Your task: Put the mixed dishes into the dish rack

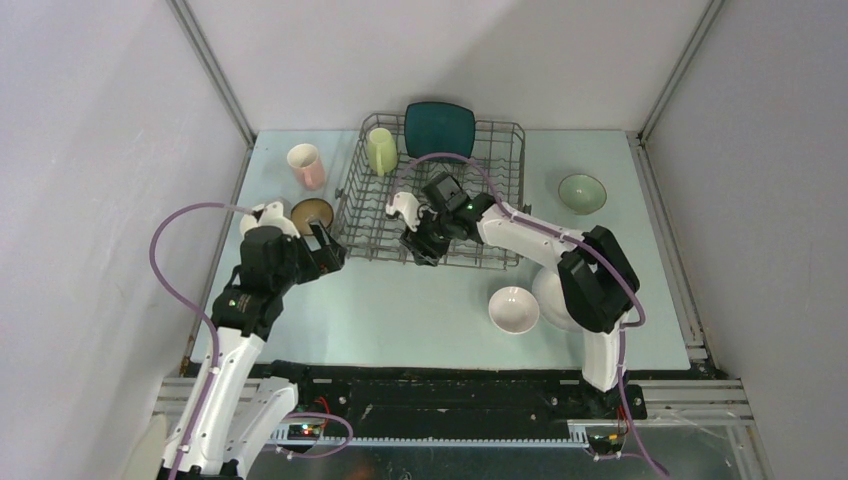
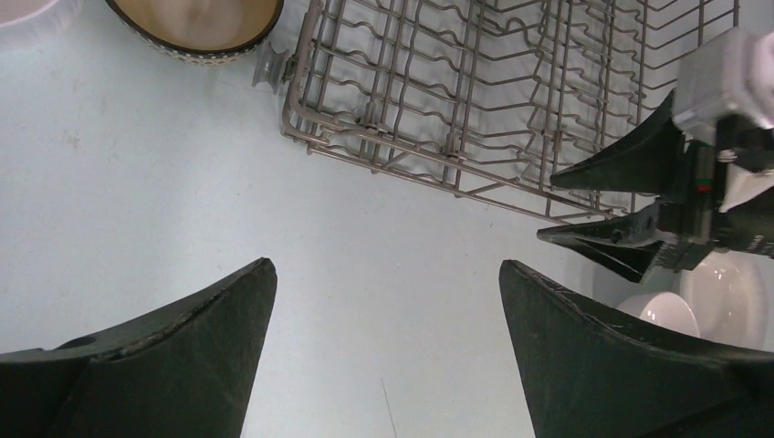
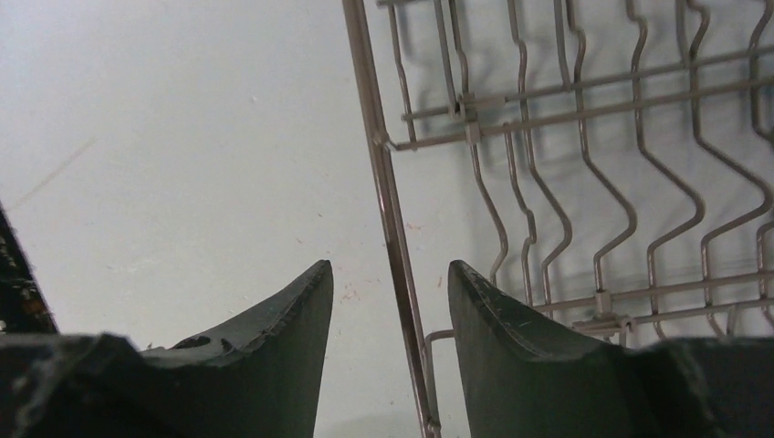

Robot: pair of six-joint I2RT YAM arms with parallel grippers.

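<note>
The dish rack (image 1: pixel 500 175) was seen on the pale desk (image 1: pixel 400 320), toward its far side. Inside it, the teal square plate (image 1: pixel 439 130) was stood upright against the far edge, and the yellow-green mug (image 1: pixel 381 150) was set in the far left corner.

The remaining dishes were left on the desk. The pink cup (image 1: pixel 306 165) and the dark brown bowl (image 1: pixel 312 211) were placed just left of the rack. A white bowl (image 1: pixel 262 213) was found beside the brown one, partly hidden by the left arm. The pale green bowl (image 1: pixel 582 193) was set well off to the right, and a second white bowl (image 1: pixel 514 309) nearer the arms. What appeared to be the white round plate (image 1: pixel 542 287) was lying beside that bowl, mostly covered by the right arm.

The right fingers (image 3: pixel 265 356) were held part-way apart astride the rack's near rim wire. A gap could be seen on each side of the wire, so nothing was gripped. The left fingers (image 2: pixel 183 365) were spread wide above bare desk, just outside the rack's near left corner.
</note>
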